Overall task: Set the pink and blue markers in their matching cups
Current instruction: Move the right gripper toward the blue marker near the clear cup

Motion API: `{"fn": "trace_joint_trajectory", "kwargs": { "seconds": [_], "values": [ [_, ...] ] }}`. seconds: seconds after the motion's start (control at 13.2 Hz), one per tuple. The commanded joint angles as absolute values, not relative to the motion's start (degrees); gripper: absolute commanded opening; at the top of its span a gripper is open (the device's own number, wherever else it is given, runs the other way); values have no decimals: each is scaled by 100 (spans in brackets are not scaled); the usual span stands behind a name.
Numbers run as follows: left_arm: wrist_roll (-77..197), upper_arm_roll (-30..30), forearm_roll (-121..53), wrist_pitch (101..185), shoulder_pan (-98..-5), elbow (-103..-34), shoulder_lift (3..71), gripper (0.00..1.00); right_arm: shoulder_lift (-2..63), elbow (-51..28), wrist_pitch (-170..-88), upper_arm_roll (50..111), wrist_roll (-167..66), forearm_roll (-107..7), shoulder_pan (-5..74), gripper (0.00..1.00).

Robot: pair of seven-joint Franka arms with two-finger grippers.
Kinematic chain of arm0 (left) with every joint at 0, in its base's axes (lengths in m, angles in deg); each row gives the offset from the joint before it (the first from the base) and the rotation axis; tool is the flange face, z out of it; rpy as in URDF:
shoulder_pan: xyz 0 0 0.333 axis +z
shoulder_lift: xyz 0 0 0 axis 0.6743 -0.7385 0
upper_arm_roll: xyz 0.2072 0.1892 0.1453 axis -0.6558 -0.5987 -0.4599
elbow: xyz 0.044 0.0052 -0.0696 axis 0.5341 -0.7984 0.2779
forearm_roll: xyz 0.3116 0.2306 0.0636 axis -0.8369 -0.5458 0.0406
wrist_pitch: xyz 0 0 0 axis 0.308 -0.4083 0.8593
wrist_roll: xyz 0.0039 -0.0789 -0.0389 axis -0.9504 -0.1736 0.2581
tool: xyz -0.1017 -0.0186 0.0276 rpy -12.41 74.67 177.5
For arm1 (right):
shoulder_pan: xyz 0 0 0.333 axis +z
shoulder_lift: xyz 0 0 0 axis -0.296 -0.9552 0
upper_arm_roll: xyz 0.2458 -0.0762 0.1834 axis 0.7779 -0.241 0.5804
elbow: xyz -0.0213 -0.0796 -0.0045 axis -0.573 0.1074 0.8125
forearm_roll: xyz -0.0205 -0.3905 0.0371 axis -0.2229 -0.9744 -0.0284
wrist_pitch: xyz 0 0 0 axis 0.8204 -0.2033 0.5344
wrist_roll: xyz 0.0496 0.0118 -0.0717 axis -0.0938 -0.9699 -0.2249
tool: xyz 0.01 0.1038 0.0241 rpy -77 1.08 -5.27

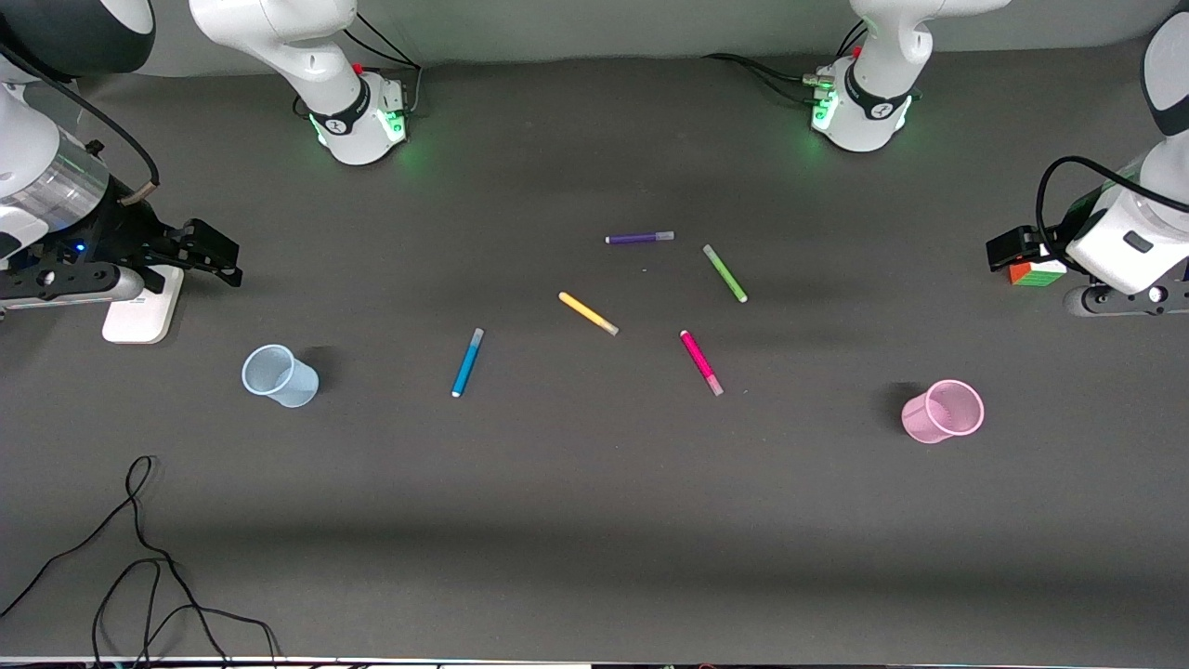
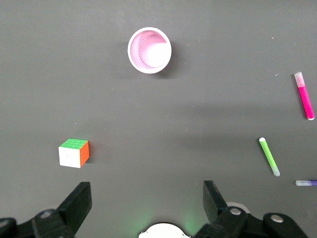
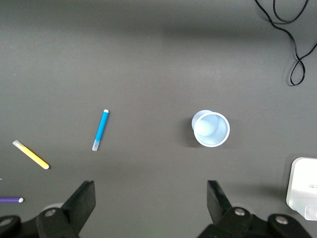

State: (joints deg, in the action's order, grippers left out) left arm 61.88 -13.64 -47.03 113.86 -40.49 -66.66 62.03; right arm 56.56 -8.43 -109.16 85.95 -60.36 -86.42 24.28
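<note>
The blue marker [image 1: 467, 362] lies flat near the table's middle, toward the right arm's end; it also shows in the right wrist view [image 3: 100, 130]. The pink marker [image 1: 701, 362] lies flat toward the left arm's end and shows in the left wrist view [image 2: 304, 95]. The pale blue cup [image 1: 279, 375] stands upright at the right arm's end [image 3: 211, 129]. The pale pink cup [image 1: 943, 411] stands upright at the left arm's end [image 2: 149, 50]. My right gripper [image 1: 223, 255] [image 3: 151, 201] is open and empty, up beside the blue cup's end. My left gripper [image 1: 1003, 253] [image 2: 147, 201] is open and empty.
Yellow [image 1: 588, 313], green [image 1: 725, 272] and purple [image 1: 640, 238] markers lie between the two task markers, farther from the front camera. A colour cube [image 1: 1036, 272] sits under the left gripper. A white block [image 1: 142, 307] lies under the right arm. A black cable [image 1: 139, 557] trails at the near edge.
</note>
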Motion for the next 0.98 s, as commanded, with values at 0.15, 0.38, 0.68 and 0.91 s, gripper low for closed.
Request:
{"fn": "trace_joint_trajectory", "kwargs": {
  "seconds": [0.15,0.38,0.68,0.91],
  "values": [
    [6248,-1419,-4739,11268,-4073,-6636,6201,100,5479,-706,-10878,8581,-6100,-8608,2591,100],
    [6301,-1419,-4739,11251,-4073,-6540,6183,100,5068,-619,-10896,8581,-6109,-8581,2600,100],
    [6319,-1410,-4739,11058,-4073,-6382,6025,100,3725,-294,-10887,8581,-6860,-8118,3064,100],
    [6240,-1393,-4626,10881,-4125,-6214,5658,100,2328,523,-10878,8581,-7811,-7854,3417,100]
  ]
}}
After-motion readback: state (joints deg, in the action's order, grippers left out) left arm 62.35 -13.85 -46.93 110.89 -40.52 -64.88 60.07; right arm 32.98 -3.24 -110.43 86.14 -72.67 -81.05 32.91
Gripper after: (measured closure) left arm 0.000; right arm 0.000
